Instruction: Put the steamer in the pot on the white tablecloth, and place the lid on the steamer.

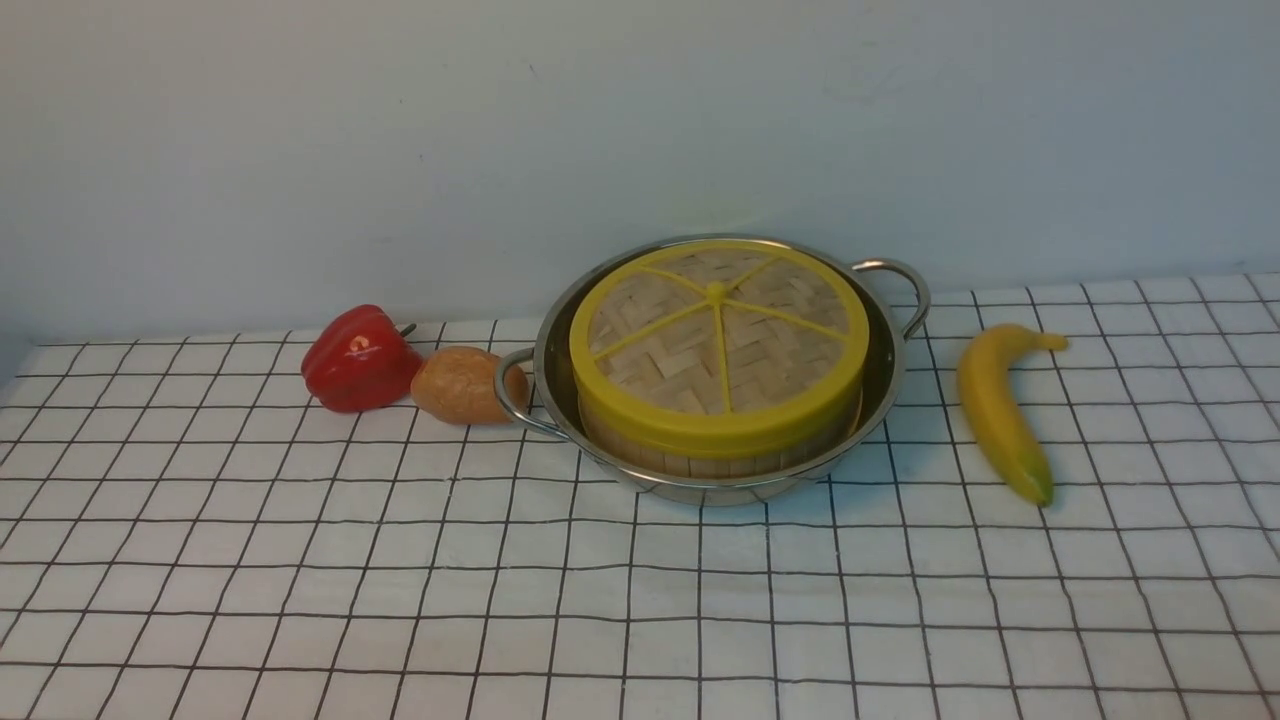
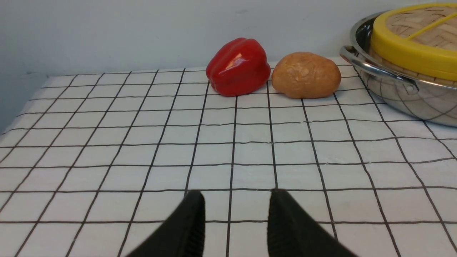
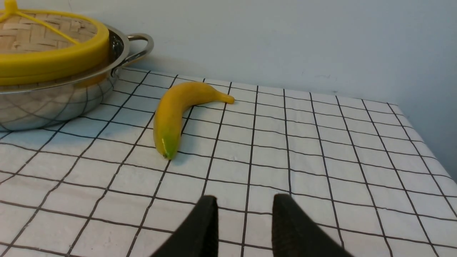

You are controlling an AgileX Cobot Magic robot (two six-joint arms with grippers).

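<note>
The shiny steel pot stands on the white tablecloth at the middle back. Inside it sits the bamboo steamer, and the woven lid with its yellow rim and spokes lies flat on top, hiding the steamer's inside. In the left wrist view the pot and lid are off to one side, and my left gripper hangs open over bare cloth, holding nothing. My right gripper is open too, over cloth, well apart from the pot and lid.
A red bell pepper and a brown potato lie just left of the pot's left handle. A yellow banana lies to the pot's right. A pale wall runs behind the table. Neither arm shows in the front view.
</note>
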